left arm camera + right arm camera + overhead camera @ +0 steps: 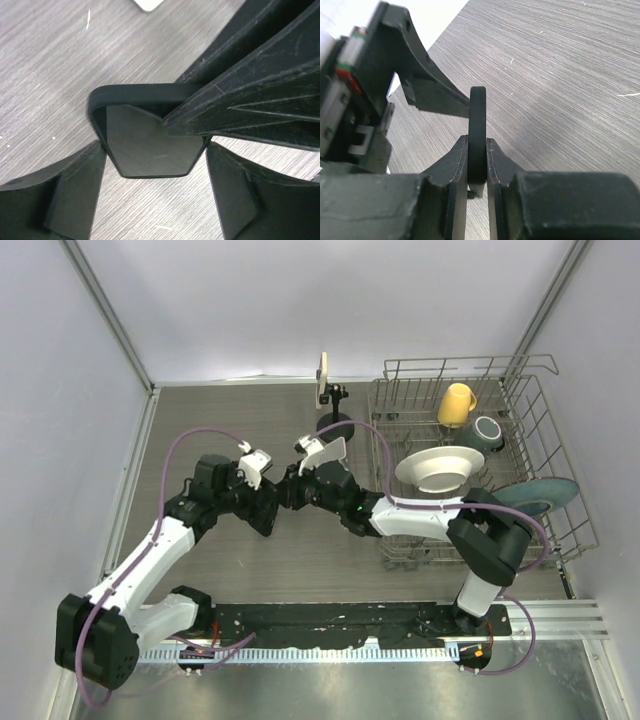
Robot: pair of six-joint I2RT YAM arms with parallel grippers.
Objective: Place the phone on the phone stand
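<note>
The black phone point(287, 490) is held above the wooden table between my two grippers. My right gripper point(478, 150) is shut on it, pinching its two faces; there the phone point(478, 125) shows edge-on. In the left wrist view the phone point(145, 145) shows its dark screen. My left gripper point(155, 150) spans its width, with both fingertips touching its side edges. The right gripper's fingers point(250, 95) cross over it from the right. The phone stand point(334, 410), a black base with a pale plate, stands behind the grippers near the back wall.
A wire dish rack point(470, 361) fills the right side. It holds a yellow mug point(456, 403), a dark bowl point(487, 432), a white plate point(437, 468) and a teal plate point(540, 495). Walls close in on the left, back and right.
</note>
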